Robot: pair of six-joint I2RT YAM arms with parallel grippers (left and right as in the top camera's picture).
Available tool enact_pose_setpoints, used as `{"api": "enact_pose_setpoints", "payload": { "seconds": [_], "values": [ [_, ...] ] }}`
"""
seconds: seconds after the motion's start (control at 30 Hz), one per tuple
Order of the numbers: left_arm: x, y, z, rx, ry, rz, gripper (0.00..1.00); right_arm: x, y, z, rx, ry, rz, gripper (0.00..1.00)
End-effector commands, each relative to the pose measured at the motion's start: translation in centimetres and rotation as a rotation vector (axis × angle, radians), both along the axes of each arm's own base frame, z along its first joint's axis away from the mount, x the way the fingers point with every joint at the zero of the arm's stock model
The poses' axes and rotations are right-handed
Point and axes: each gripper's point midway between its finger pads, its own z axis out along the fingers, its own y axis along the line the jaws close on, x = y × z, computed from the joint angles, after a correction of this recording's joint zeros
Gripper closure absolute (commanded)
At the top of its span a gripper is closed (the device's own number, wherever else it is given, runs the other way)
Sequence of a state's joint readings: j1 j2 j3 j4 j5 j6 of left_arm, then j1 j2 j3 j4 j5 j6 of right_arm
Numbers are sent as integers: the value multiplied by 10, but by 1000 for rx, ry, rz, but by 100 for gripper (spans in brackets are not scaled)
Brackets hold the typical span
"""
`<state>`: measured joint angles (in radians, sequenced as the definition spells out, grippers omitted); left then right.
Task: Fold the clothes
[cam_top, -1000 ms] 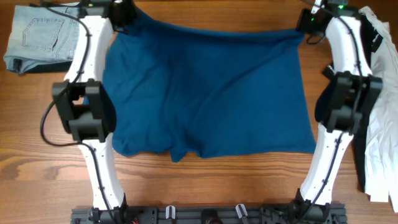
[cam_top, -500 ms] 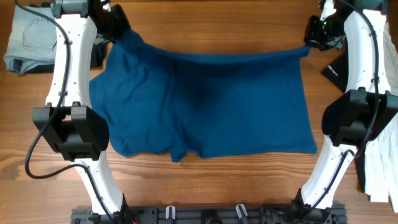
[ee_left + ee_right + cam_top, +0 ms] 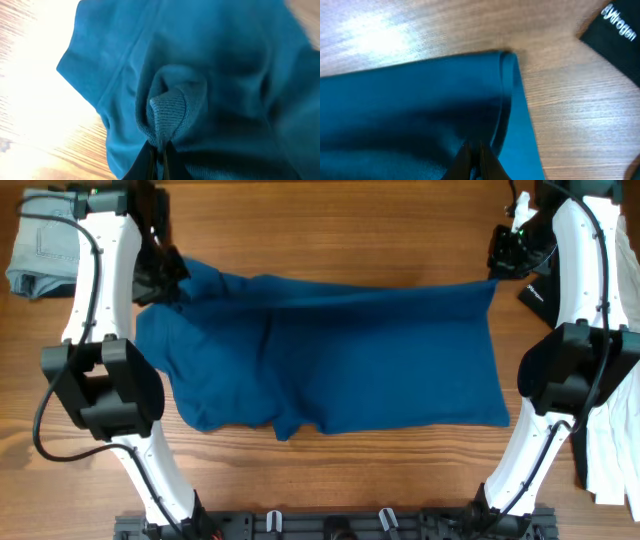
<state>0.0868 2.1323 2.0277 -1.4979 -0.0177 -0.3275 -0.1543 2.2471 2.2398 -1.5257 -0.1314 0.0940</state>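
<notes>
Our left jaws pinch a bunched edge of the large deep-blue soft fabric garment point(image 3: 340, 360), which lies on the wooden worktop point(image 3: 330, 230) between both jaws. Our right jaws pinch its folded corner. We fear either thin pinch slipping and skewing the fold.

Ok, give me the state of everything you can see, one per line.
blue shirt: spread on table, far-left corner bunched.
left claw: shut on blue shirt.
right claw: shut on blue shirt.
jeans: folded, untouched.
black garment: lying flat, untouched.
white garment: rumpled, untouched.
</notes>
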Motion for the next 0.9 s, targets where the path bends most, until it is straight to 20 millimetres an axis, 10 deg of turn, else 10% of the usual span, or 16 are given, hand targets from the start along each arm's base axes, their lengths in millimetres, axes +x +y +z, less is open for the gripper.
{"api": "enact_pose_setpoints", "payload": {
  "seconds": [0.0, 0.47, 0.63, 0.87],
  "values": [
    [-9, -1, -20, -18, 36, 2, 96, -6, -3, -8, 2, 17, 11, 96],
    [-5, -38, -36, -22, 26, -91, 89, -11, -1, -17, 6, 45, 29, 96],
    [-5, -40, -36, -18, 26, -97, 34, -10, -1, -17, 5, 40, 35, 43],
    [4, -26, -36, 28, -7, -83, 0, 6, 5, -10, 42, -43, 38, 37]
  ]
}}
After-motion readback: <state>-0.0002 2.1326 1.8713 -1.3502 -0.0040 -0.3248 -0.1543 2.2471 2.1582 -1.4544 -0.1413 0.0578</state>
